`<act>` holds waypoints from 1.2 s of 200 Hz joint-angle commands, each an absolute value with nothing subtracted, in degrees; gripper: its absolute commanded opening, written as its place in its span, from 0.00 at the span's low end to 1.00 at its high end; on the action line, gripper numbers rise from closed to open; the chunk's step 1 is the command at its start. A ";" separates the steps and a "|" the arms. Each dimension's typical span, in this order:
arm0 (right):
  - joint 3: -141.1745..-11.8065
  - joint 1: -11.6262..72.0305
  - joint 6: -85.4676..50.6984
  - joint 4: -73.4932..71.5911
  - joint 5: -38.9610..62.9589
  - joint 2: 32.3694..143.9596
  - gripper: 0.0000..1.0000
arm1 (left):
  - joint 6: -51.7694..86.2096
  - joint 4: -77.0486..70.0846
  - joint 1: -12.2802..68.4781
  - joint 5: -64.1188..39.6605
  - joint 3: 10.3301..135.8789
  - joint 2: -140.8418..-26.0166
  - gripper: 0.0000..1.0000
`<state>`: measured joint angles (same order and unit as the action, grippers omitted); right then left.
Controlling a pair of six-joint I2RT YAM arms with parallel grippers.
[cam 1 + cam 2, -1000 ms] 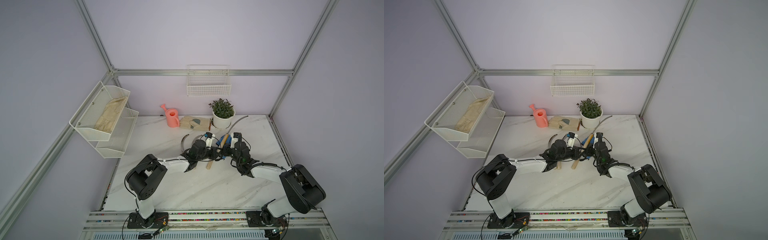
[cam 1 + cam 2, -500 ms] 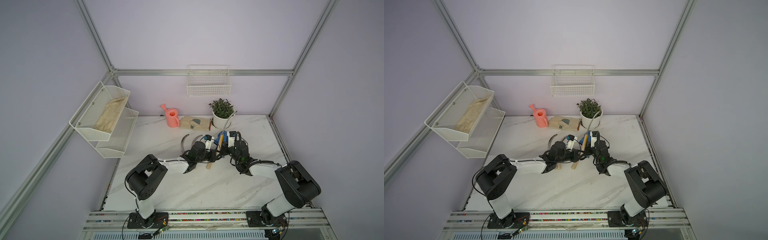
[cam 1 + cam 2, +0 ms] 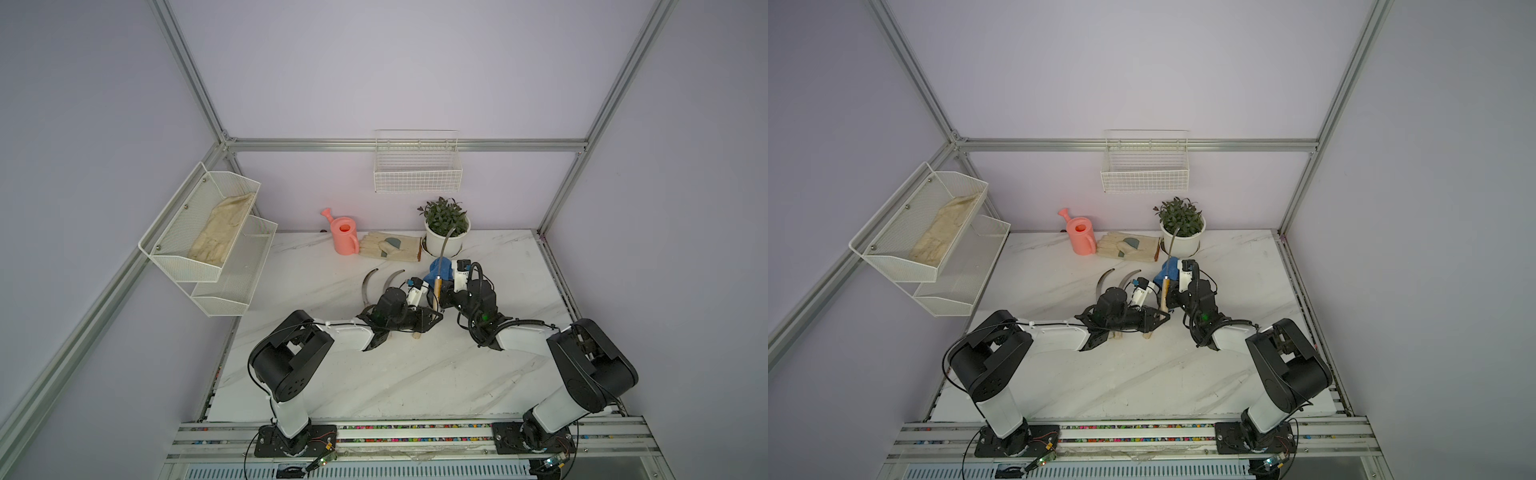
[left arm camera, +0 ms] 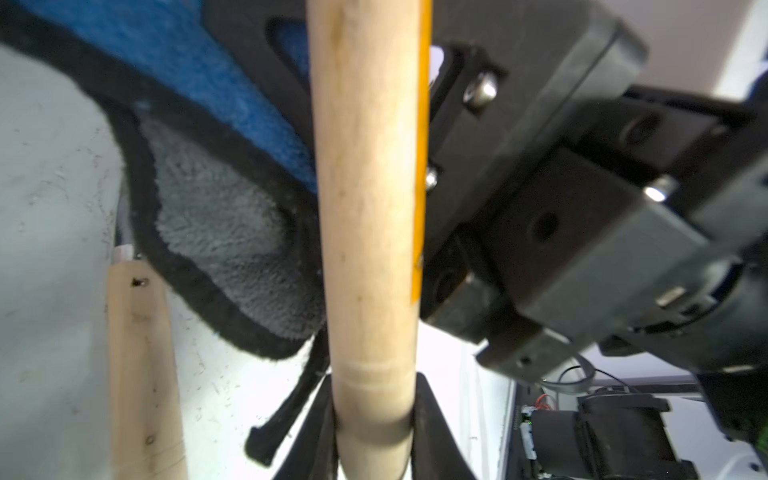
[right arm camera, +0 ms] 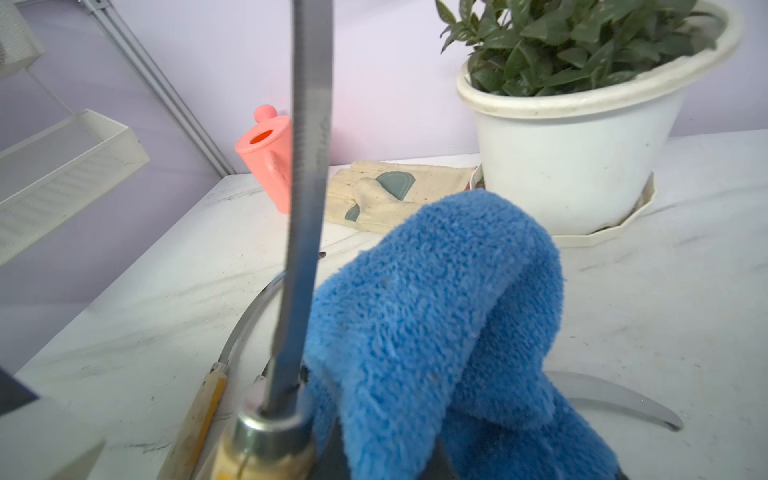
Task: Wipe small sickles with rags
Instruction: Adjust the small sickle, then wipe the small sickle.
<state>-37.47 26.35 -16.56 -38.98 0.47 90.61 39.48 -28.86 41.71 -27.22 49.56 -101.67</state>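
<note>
My left gripper (image 3: 434, 316) (image 4: 374, 415) is shut on the pale wooden handle (image 4: 370, 208) of one small sickle (image 3: 437, 289) (image 3: 1165, 293), held nearly upright. Its grey blade (image 5: 307, 208) rises toward the plant. My right gripper (image 3: 446, 286) (image 5: 386, 457) is shut on the blue rag (image 3: 439, 269) (image 3: 1168, 271) (image 5: 436, 311), which drapes over its fingers and lies against the base of the blade beside the metal ferrule (image 5: 270, 428). Two other sickle blades (image 3: 368, 282) (image 3: 394, 275) lie on the table behind my left arm. Another handle (image 4: 141, 374) lies beside the held one.
A potted plant (image 3: 446, 232) stands just behind the held blade. Beige gloves (image 3: 390, 247) and a pink watering can (image 3: 344, 235) sit at the back. A wire basket (image 3: 417, 170) hangs on the back wall and a white shelf rack (image 3: 208, 237) on the left wall.
The held sickle has swung from leaning right to nearly upright, its blade tip moving left in front of the plant. My right gripper and the rag shifted slightly back and left along it.
</note>
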 commanded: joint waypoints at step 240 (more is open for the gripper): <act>-25.74 30.76 -29.59 -46.60 11.06 75.24 0.00 | 38.50 -31.82 38.01 -32.14 62.60 -99.46 0.00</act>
<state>-24.43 30.55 -29.32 -44.97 14.04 74.67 39.88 -30.87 36.97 -31.27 61.30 -100.18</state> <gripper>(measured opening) 0.133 0.226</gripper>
